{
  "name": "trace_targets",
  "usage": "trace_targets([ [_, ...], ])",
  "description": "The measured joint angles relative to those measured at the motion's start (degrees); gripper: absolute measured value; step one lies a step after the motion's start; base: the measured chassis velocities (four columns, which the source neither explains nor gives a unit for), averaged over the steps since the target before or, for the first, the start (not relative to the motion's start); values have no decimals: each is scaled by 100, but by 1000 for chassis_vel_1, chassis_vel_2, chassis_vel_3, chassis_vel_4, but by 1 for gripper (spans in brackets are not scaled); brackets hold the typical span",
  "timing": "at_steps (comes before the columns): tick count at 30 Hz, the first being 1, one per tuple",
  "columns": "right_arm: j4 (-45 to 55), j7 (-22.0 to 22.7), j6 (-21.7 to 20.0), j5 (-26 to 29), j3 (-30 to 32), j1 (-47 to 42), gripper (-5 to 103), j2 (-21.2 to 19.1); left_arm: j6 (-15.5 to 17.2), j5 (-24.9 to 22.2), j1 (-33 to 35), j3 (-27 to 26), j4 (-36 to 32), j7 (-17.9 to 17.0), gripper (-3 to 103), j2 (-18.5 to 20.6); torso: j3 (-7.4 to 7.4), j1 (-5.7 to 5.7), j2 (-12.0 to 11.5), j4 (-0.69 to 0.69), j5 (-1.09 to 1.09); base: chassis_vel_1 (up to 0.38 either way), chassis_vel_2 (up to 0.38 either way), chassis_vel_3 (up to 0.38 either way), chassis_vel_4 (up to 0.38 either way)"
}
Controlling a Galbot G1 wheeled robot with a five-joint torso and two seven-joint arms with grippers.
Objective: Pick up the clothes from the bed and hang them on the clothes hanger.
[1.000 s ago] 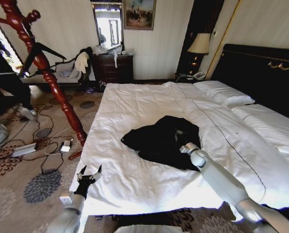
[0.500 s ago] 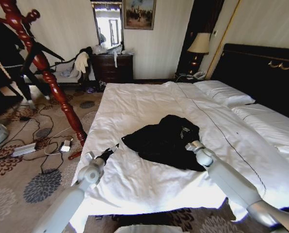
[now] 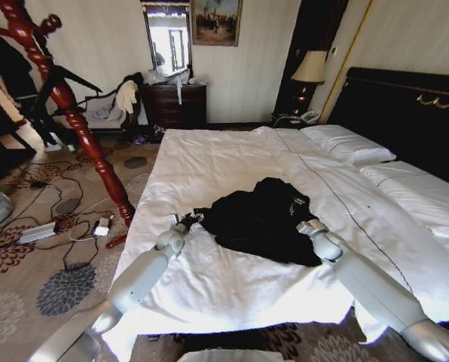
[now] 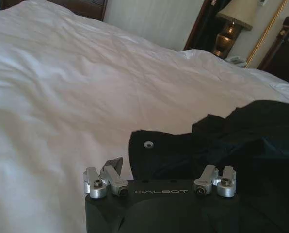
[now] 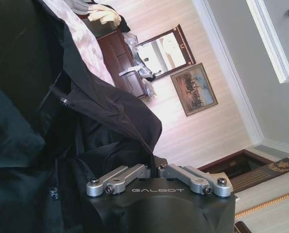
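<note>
The clothes (image 3: 258, 219), a black garment, lie bunched on the white duvet of the bed (image 3: 209, 158). My right gripper (image 3: 305, 225) is at the garment's right side. In the right wrist view this gripper (image 5: 153, 164) is shut on a fold of the black fabric (image 5: 86, 97). My left gripper (image 3: 188, 222) reaches over the bed to the garment's left edge. In the left wrist view that gripper (image 4: 161, 167) is open with the edge of the black cloth (image 4: 222, 145) between its fingers. The clothes hanger (image 3: 66, 105), a reddish-brown spiral stand, leans at the far left beside the bed.
Cables, a power strip and adapters (image 3: 66, 226) lie on the patterned carpet left of the bed. A dark dresser (image 3: 175, 105) with a mirror stands at the back wall, next to a chair with pale garments (image 3: 123, 98). White pillows (image 3: 349, 147) and the black headboard (image 3: 405, 113) are at the right.
My left arm has swung from beside the bed's near corner up over the duvet to the garment's left edge. The right gripper shifted slightly right, and the garment bunched up with it.
</note>
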Motion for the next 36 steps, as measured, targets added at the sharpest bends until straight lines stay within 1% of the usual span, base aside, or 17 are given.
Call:
trace_targets([
  [2,1,11,13,-8,73,-48,0,-5,-48,158,-44,138,71,60,69,-55,0,-1,0,1,0,0,0,0,0],
  [3,1,11,13,-8,73,-48,0,-5,-48,158,-44,138,71,60,69,-55,0,-1,0,1,0,0,0,0,0],
  [6,32,18,43,-31,182,-132,0,-36,-194,425,-62,217,131,128,54,-129,0,-1,1,0,0,0,0,0,0],
  [7,50,18,51,-33,212,-164,0,-51,-211,446,-66,229,131,126,48,-143,0,-1,0,0,0,0,0,0,0],
  [8,50,18,51,-33,212,-164,0,-51,-211,446,-66,229,131,126,48,-143,0,-1,0,0,0,0,0,0,0],
  [10,87,19,67,-32,276,-222,0,-84,-230,459,-86,249,123,81,37,-171,0,-1,1,0,-1,0,0,0,0],
  [15,182,25,90,-11,404,-311,0,-131,-267,479,-141,237,-11,-92,26,-200,0,-1,0,0,-1,0,0,0,0],
  [16,271,26,90,26,457,-363,0,-172,-277,449,-154,198,-192,-173,16,-156,0,-1,0,-1,-1,0,0,0,0],
  [17,354,26,87,73,502,-404,0,-223,-287,426,-163,162,-323,-230,11,-101,0,-1,1,-2,-1,0,0,0,0],
  [19,401,26,80,101,528,-426,0,-247,-291,406,-167,137,-408,-265,11,-59,0,-1,1,-1,-1,0,0,0,0],
  [21,669,-68,51,286,630,-519,0,-404,-295,239,-175,29,-807,-374,2,154,-1,-1,1,-2,-1,0,0,0,0],
  [23,850,-146,44,429,653,-555,0,-513,-295,146,-175,-30,-995,-441,1,279,-1,-1,1,-1,-1,0,0,0,0],
  [27,1526,-320,-49,1191,727,-576,0,-865,-287,-114,-175,-322,-1624,-609,0,691,-1,-1,1,1,-2,0,0,0,0],
  [28,1526,-320,-49,1191,727,-576,0,-865,-287,-114,-175,-322,-1624,-609,0,691,-1,-1,1,1,-2,0,0,0,0],
  [32,2291,-374,-548,2234,831,-463,0,-1242,-207,-573,-300,-734,-2439,-866,0,1161,0,-1,1,0,-3,0,0,0,0],
  [34,2442,-385,-639,2446,868,-444,0,-1332,-187,-685,-355,-810,-2636,-902,0,1302,0,-1,1,0,-4,0,0,0,0],
  [36,2945,-392,-973,3398,1088,-409,0,-1621,-137,-997,-569,-1019,-3205,-995,0,1813,-1,-1,1,-1,-2,0,0,0,0],
])
